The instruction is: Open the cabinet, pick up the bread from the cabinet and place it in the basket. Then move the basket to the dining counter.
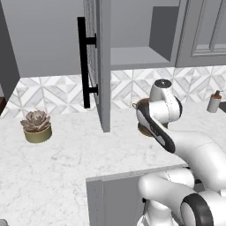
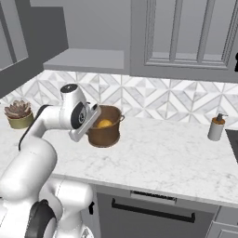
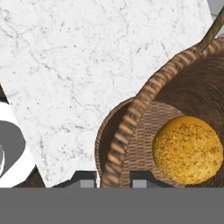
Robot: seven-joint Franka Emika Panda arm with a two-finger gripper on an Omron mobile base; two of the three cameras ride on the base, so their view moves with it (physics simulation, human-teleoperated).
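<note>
A: How far along is the task judged to be?

B: The cabinet [image 1: 103,66] is seen with its door swung open, and the bread [image 3: 189,149] is already lying inside the basket [image 2: 103,131]. So the opening and the placing are judged done; what is left is carrying the basket to the dining counter.

A: Where is the basket found?

B: On the marble surface [image 2: 158,153], below the open cabinet, with the succulent pot [image 1: 37,127] well apart at about 9 o'clock from it in the left base view. In the hand view the bread is seen at roughly 4 o'clock, resting on the woven bottom.

A: And the fingers?

B: The fingers [image 3: 113,180] are drawn narrow, closed on the basket's near rim wall, which passes between the two tips (one tip outside, one inside).

A: Which way is the basket pointed?

B: It is stood upright, mouth up, its long axis vertical. The bread is round, so no long axis can be told.
</note>
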